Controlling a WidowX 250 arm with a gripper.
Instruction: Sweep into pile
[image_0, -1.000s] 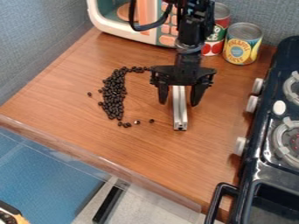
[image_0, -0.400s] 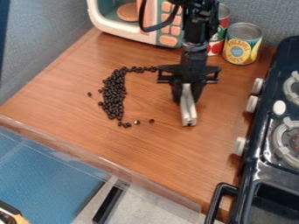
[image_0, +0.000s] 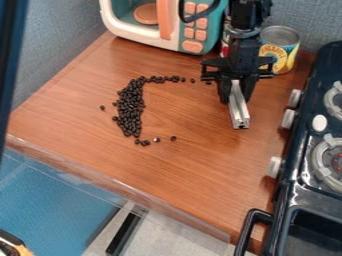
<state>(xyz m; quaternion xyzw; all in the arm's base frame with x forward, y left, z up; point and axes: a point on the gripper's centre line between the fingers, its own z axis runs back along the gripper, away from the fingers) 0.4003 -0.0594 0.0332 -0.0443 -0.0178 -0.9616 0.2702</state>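
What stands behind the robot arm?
A yellow-and-blue can, partly covered, and a thin strip of a red can. The arm hides the rest, including most of the red one.

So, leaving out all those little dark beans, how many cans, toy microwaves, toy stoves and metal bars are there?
Cans: 2, one mostly behind the arm
Toy microwave: 1
Toy stove: 1
Metal bar: 1, in the gripper
Total: 5
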